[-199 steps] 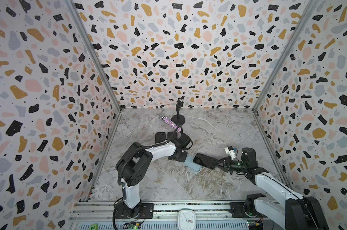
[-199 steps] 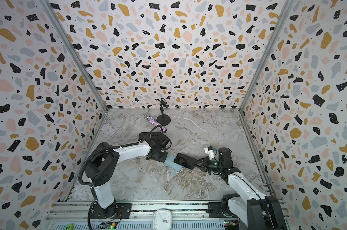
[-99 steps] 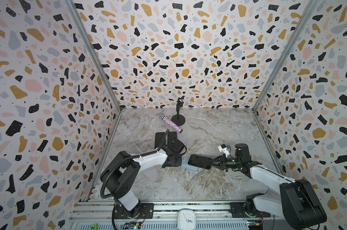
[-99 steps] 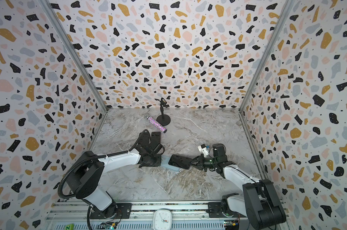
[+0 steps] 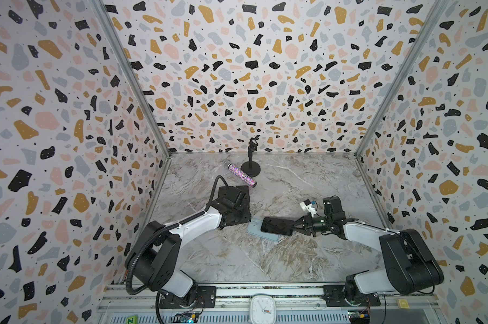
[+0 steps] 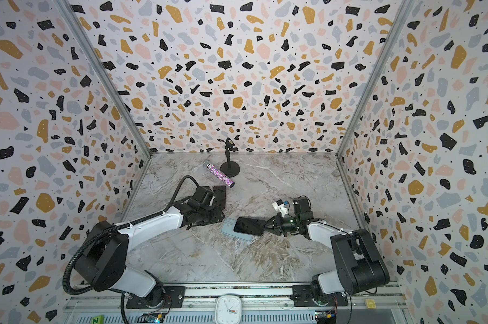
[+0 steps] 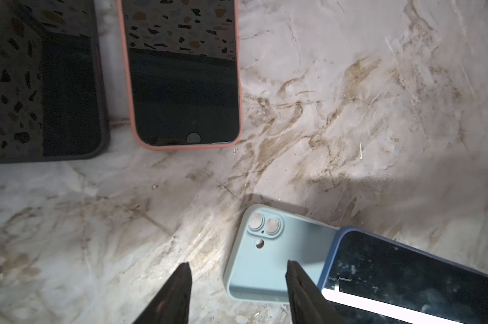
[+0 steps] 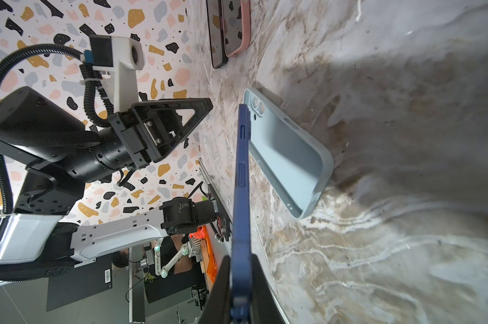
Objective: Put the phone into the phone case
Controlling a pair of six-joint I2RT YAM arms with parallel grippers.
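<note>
A light blue phone case (image 5: pixel 254 226) (image 6: pixel 228 227) lies hollow side up on the marble floor, with its camera holes (image 7: pixel 265 224) towards my left gripper. The dark blue phone (image 5: pixel 276 226) (image 6: pixel 248 226) hangs tilted over the case (image 8: pixel 287 151), and my right gripper (image 5: pixel 294 226) (image 8: pixel 240 259) is shut on the phone's near end. In the right wrist view the phone (image 8: pixel 243 168) shows edge-on; whether its far tip touches the case I cannot tell. My left gripper (image 5: pixel 244 216) (image 7: pixel 238 263) stands open beside the case's (image 7: pixel 268 266) camera end and holds nothing.
Two other phones, one in a black case (image 7: pixel 41 84) and one in a pink case (image 7: pixel 184 73), lie just behind my left wrist (image 5: pixel 231 196). A glittery cylinder (image 5: pixel 241 175) and a small black stand (image 5: pixel 250 165) sit near the back wall. A clock (image 5: pixel 262 308) rests on the front rail.
My left gripper has opened and drawn back to the left, away from the case. My right gripper has carried the phone leftwards over the case.
</note>
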